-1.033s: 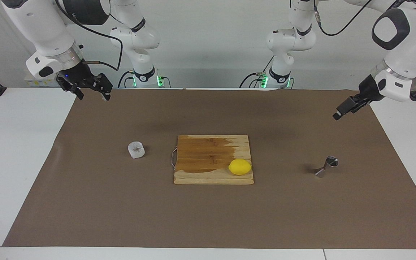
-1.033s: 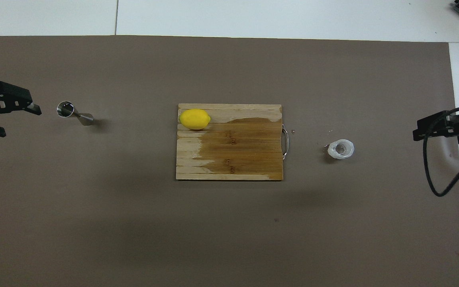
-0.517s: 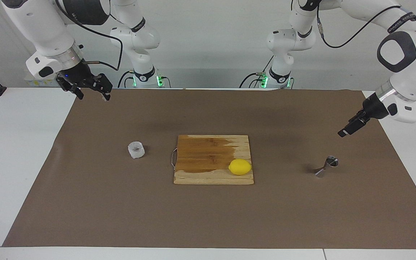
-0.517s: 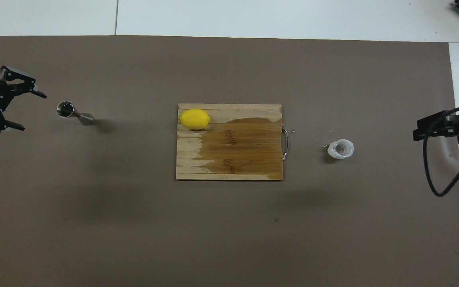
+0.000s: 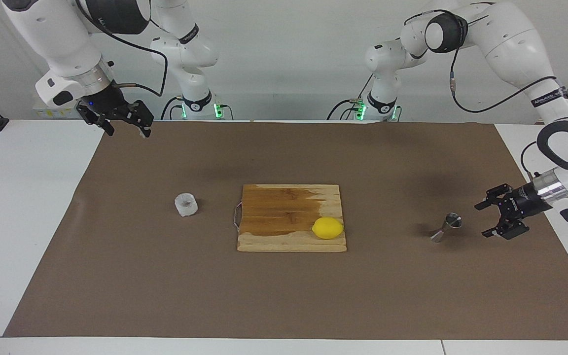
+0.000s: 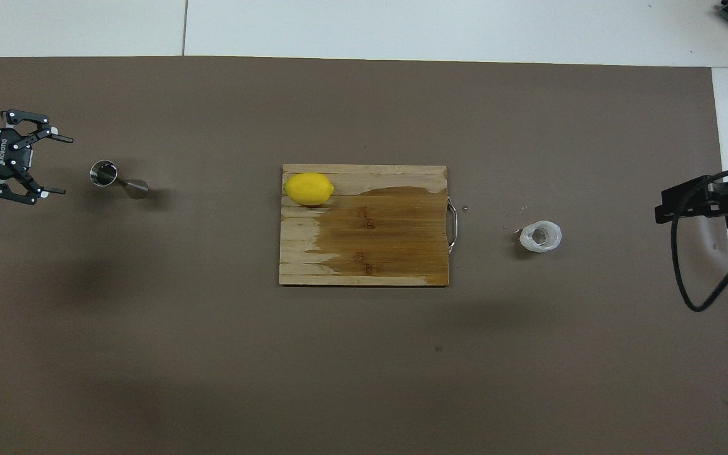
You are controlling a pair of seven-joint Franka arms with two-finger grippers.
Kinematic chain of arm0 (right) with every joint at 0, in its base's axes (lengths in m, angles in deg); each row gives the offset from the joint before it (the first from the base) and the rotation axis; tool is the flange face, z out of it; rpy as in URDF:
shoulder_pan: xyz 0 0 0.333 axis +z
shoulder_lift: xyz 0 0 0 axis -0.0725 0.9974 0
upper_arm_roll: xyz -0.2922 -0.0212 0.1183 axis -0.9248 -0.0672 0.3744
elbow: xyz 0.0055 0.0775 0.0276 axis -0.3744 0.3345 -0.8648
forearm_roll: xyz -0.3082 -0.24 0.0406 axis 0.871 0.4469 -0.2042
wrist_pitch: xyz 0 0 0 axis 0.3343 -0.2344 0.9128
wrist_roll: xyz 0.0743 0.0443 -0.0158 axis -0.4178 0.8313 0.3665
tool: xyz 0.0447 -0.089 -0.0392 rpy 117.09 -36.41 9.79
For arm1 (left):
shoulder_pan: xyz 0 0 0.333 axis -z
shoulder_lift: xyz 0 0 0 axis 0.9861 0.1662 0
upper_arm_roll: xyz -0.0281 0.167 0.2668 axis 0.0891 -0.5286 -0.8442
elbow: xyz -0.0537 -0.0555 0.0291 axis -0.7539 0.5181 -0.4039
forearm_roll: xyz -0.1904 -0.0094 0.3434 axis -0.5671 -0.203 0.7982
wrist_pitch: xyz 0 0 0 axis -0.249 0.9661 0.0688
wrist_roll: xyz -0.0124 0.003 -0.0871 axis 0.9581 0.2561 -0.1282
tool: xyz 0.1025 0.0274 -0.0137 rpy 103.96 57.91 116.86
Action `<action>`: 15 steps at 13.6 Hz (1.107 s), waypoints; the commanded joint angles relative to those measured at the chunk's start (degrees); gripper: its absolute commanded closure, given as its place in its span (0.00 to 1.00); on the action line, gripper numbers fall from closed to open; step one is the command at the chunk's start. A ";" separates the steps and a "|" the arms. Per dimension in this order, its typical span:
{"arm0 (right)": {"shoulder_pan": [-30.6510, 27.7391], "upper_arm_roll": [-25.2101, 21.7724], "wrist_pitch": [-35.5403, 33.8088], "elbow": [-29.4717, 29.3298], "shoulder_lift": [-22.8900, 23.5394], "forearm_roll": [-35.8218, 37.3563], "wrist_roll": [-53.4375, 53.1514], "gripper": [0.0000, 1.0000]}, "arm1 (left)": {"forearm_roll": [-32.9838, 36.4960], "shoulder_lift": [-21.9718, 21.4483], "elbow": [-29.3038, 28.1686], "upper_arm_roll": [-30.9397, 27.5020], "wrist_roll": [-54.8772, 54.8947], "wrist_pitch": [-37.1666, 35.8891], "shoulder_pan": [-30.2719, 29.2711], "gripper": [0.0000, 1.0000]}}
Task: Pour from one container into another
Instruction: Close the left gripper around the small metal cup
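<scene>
— On the brown mat, where do the task's things stand, taking the rectangular wooden cutting board as the mark?
— Toward the left arm's end from the board stands the small shiny steel hourglass jigger, upright, well apart from it. Toward the right arm's end stands the squat translucent whitish plastic cup (something brownish shows inside), nearer to the board than the jigger is.
— And on the board?
— A yellow lemon lies on the corner farthest from the robots, toward the left arm's end.
— The grippers?
— The left gripper hangs low, turned sideways, just beside the jigger on the side away from the board, its fingers spread and grasping nothing. The right gripper waits high over the mat's edge, well apart from the board and the cup, fingers likewise released and empty
</scene>
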 commanded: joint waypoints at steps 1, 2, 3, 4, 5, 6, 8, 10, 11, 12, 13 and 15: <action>-0.54 0.24 0.37 0.00 -0.04 -1.08 -0.52 0.00 | -9.33 0.03 -5.28 0.42 -2.28 2.91 -2.37 0.00; -0.54 0.24 0.37 0.00 -0.04 -1.08 -0.52 0.00 | -11.02 -0.23 -7.30 0.42 -3.15 3.61 -1.69 0.00; -0.54 0.24 0.37 0.00 -0.04 -1.08 -0.52 0.00 | -11.99 -0.84 -9.76 0.42 -4.99 5.53 -1.25 0.00; -0.54 0.24 0.37 0.00 -0.04 -1.08 -0.52 0.00 | -14.61 -2.06 -13.17 0.42 -5.18 7.47 -1.85 0.00; -0.54 0.24 0.37 0.00 -0.04 -1.08 -0.52 0.00 | -17.16 -2.95 -16.17 0.42 -4.92 8.97 -2.38 0.00; -0.54 0.24 0.37 0.00 -0.04 -1.08 -0.52 0.00 | -18.32 -3.65 -17.59 0.51 -5.01 9.50 -1.95 0.00; -0.54 0.24 0.37 0.00 -0.04 -1.08 -0.52 0.00 | -24.19 -5.58 -23.11 0.51 -3.96 11.34 -1.94 0.00; -0.54 0.24 0.37 0.00 -0.04 -1.08 -0.52 0.00 | -28.25 -6.73 -25.85 0.51 -3.34 11.97 -1.42 0.00; -0.54 0.24 0.37 0.00 -0.04 -1.08 -0.52 0.00 | -30.09 -7.08 -26.47 0.51 -3.25 12.58 -1.16 0.00; -0.54 0.24 0.37 0.00 -0.04 -1.08 -0.52 0.00 | -30.81 -7.52 -27.00 0.60 -3.08 12.85 -0.63 0.00; -0.54 0.24 0.37 0.00 -0.04 -1.08 -0.52 0.00 | -31.94 -7.79 -27.09 0.60 -2.99 13.02 -0.11 0.00; -0.54 0.24 0.37 0.00 -0.04 -1.08 -0.52 0.00 | -34.41 -8.14 -27.53 0.60 -2.03 13.81 0.51 0.00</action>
